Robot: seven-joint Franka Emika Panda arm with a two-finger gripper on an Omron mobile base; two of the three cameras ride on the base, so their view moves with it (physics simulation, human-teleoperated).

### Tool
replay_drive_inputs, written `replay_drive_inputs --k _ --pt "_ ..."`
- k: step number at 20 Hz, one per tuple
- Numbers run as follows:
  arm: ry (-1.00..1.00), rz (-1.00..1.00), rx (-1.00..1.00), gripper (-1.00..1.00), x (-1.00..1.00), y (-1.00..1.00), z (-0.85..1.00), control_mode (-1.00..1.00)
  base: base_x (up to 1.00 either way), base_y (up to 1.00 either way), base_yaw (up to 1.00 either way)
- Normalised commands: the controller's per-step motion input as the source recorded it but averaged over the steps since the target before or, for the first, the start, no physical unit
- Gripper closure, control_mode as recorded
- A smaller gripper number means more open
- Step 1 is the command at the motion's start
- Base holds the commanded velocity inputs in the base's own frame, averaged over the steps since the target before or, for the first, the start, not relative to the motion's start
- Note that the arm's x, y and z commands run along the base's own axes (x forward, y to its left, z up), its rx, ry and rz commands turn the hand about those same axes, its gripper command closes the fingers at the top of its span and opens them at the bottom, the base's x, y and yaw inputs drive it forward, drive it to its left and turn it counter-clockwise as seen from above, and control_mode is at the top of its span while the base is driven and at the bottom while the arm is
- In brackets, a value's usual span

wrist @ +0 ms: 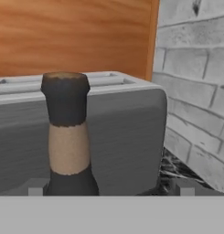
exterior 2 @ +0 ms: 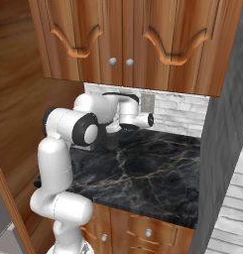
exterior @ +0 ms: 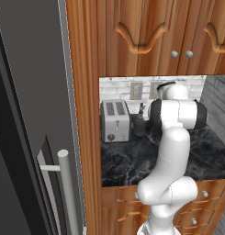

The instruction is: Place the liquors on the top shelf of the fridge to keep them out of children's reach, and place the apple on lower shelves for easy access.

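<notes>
A dark liquor bottle (wrist: 67,137) with a tan band on its neck stands close ahead in the hand view, just in front of a toaster. In the left base view the same bottle (exterior: 139,121) stands on the black marble counter beside the toaster. My gripper (wrist: 108,188) is open, its fingertips (wrist: 35,189) low on either side. The bottle's neck sits between them, nearer the left one, and nothing is held. The fridge (exterior: 26,114) is the dark grey block at the left with a silver bar handle (exterior: 67,193). Its shelves are hidden and the apple is out of view.
A silver toaster (exterior: 115,121) stands against the wood side panel at the counter's back left. The black marble counter (exterior 2: 143,168) runs right to a dark wall. Wooden wall cabinets (exterior 2: 123,34) hang above, a white brick backsplash (wrist: 195,82) lies behind, and drawers (exterior: 201,195) sit below.
</notes>
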Motion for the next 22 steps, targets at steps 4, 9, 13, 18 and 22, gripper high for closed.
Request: replay_drive_inputs --k 4,9,13,18,22 --pt "0.05 0.00 0.00 -1.00 0.00 0.21 0.00 -1.00 0.00 0.00 0.00" --pt "0.05 0.00 0.00 -1.00 0.00 0.12 0.00 -1.00 0.00 0.00 0.00" --pt "0.04 0.00 0.00 -1.00 0.00 0.11 0.00 -1.00 0.00 0.00 0.00" --pt "0.05 0.00 -0.01 1.00 0.00 0.21 0.00 -1.00 0.00 0.00 0.00" --pt "0.01 0.00 0.00 1.00 0.00 0.12 0.00 -1.00 0.00 0.00 0.00"
